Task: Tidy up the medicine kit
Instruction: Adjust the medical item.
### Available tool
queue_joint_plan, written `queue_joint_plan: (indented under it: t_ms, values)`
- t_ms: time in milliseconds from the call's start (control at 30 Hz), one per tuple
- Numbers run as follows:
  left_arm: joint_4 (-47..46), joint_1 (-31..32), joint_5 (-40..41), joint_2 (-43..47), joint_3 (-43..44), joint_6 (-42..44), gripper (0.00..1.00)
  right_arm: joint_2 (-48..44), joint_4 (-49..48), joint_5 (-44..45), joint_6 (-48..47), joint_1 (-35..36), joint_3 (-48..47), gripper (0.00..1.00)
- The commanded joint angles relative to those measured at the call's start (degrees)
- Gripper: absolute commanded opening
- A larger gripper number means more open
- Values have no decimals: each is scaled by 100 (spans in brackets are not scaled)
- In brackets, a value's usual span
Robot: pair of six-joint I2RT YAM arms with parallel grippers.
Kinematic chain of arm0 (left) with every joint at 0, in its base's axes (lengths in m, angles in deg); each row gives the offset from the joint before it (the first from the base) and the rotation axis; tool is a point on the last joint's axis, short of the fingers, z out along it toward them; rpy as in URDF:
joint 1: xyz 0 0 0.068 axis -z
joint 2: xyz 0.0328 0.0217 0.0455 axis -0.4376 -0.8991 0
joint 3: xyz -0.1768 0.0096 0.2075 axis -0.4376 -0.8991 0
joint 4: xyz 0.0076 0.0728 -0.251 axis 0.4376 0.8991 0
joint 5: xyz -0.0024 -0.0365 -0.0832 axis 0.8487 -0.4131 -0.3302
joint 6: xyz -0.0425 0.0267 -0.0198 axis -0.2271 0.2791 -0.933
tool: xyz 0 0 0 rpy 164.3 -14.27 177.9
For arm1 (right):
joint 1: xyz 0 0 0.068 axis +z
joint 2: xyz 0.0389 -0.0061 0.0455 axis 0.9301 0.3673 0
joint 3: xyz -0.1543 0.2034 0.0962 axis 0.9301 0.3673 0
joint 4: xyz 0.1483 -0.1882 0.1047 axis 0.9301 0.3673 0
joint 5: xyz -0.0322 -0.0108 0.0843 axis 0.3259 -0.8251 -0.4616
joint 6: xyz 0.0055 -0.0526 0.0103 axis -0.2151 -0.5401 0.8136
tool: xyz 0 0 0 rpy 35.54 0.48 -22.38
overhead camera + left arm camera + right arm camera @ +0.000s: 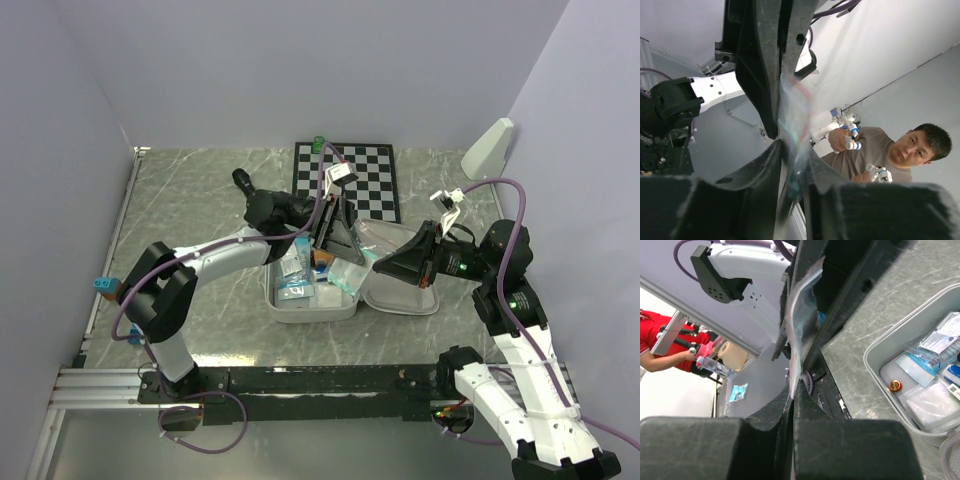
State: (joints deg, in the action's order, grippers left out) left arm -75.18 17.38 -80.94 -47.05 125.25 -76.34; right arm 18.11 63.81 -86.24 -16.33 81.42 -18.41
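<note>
Your medicine kit (312, 316) lies open in the middle of the tabletop (190, 200), just in front of the chessboard (370, 175). Its tray is on the left and its lid (405, 300) is folded out flat to the right. The tray holds flat sachets (940, 340), a clear packet (932, 405) and a small round gold-and-red item (895, 385) near one corner.

Both of your arms meet above the far side of the kit, over the hinge. Your right tool (791, 407) comes in from the right with its fingers pressed together on the lower edge of a clear plastic pouch (801, 315), which stands up out of them.

Your left tool (795, 156) reaches in from the left and has the same pouch between its fingers (771, 167). The film there is blurred and a narrow gap shows beside it. You cannot tell from these views whether that tool is pinching the pouch or only flanking it.

The two tools sit tip to tip, very close, with the pouch running between them. A white wedge (488, 148) stands against the right wall, well apart from the kit.
</note>
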Motion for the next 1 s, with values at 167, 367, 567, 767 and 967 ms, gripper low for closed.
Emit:
queue_joint_plan:
  t_ms: [167,367,567,767,967]
  values:
    - [-3126,-97,24,-45,420,-172,1,-72,340,316,-436,30,-166,0]
    - [-2977,-579,367,210,-168,195,1,-11,1245,1290,-841,21,-324,63]
    - [-1943,-1300,824,824,-1187,1432,1,86,2072,3135,-860,12,-105,77]
    - [1509,-1354,1561,2089,-1725,4192,1,350,2416,4500,-272,-163,544,83]
    - [3086,-1354,2238,2864,-1892,5443,1,-46,2170,4729,353,-1067,1520,92]
